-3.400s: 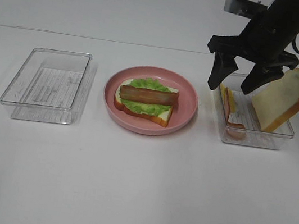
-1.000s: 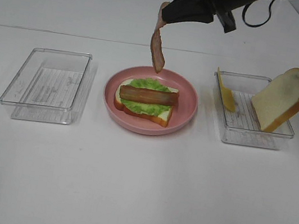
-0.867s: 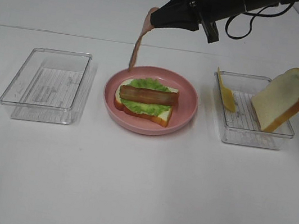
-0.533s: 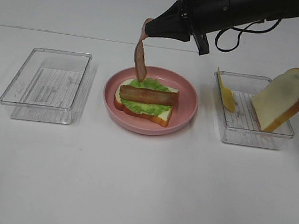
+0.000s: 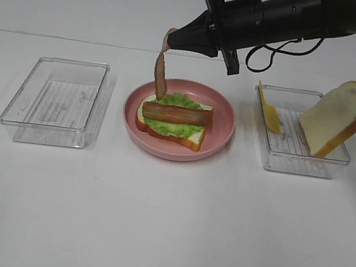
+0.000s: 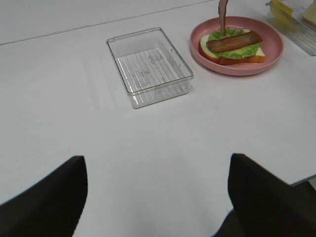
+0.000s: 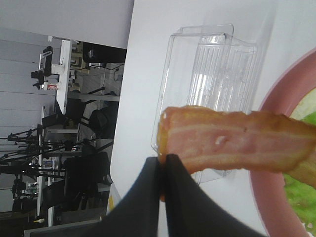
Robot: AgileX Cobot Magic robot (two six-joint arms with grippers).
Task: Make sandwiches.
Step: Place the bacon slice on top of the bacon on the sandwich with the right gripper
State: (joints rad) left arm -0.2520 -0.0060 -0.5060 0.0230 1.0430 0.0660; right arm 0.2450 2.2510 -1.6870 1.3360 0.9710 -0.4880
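Observation:
The sandwich stack (image 5: 172, 120) lies on the round pink plate (image 5: 223, 128): a bread slice, green lettuce (image 5: 173, 128) and one bacon strip (image 5: 177, 114) on top; it also shows in the left wrist view (image 6: 233, 45). My right gripper (image 5: 173, 36) reaches across from the right and is shut on a second bacon strip (image 5: 160, 68), which hangs down over the plate's far left edge (image 7: 232, 140). A second bread slice (image 5: 338, 117) leans in the right clear tray, beside a yellow cheese slice (image 5: 269, 111). My left gripper's fingers (image 6: 47, 197) sit far apart, empty, near the table's front edge.
An empty clear tray (image 5: 58, 99) stands left of the plate, also in the left wrist view (image 6: 149, 65). The right clear tray (image 5: 296, 159) holds the bread and cheese. The right arm and its cable (image 5: 298, 17) stretch over the table's back right.
My right gripper took a bacon strip out of the right tray and carried it left over the plate. In the last half second it sank a little, the strip's end nearing the lettuce.

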